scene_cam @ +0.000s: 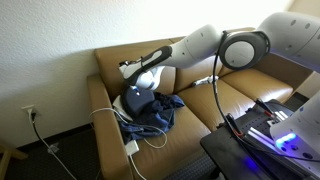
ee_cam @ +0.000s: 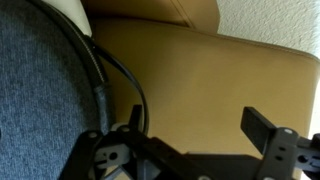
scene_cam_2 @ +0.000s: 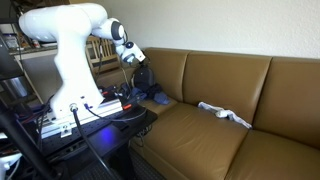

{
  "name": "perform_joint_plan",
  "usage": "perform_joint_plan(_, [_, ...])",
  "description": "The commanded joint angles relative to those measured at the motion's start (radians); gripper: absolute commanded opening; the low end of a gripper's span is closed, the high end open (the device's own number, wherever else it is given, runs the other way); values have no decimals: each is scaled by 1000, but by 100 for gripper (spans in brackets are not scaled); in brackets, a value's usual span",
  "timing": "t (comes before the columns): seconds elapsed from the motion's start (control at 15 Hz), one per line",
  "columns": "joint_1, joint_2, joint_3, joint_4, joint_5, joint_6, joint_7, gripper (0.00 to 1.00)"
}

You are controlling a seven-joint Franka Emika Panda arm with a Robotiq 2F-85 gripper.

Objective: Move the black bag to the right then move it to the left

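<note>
The black bag [scene_cam: 150, 108] lies slumped on the end seat of the brown leather couch [scene_cam: 245, 95], against the armrest; in an exterior view it shows just behind the arm [scene_cam_2: 146, 88]. My gripper [scene_cam: 131, 74] hangs just above the bag's top, near the couch back, also in an exterior view [scene_cam_2: 134, 58]. In the wrist view the gripper [ee_cam: 200, 128] is open, with couch leather between its fingers. The bag's grey-blue fabric [ee_cam: 40, 110] lies to the left of the left finger, and a black strap loops down along that finger's inner side.
A white cloth [scene_cam_2: 225, 113] lies on the middle seat cushion. A white cable and plug [scene_cam: 131, 147] hang over the couch front by the bag. A black table with lit equipment [scene_cam: 265, 132] stands in front of the couch. A wall outlet [scene_cam: 30, 112] is beside the armrest.
</note>
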State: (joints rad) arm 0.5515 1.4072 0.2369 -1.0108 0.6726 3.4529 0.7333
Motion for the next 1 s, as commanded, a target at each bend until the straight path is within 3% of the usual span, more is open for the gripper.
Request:
perform_joint_plan(0.0, [0,5,-44,-17,38,-6,4,75])
perform_joint_plan(0.07, [2,10,-57,-15,48,-6,7,74])
perform_joint_plan(0.33, [10,22,-97,-14,89,-12,12,45])
perform_joint_plan(0.73, [-1,9,-81,-18,139,-49,29,3])
perform_joint_plan(0.93, [-10,-2,-75,-20,151,-73,64,0])
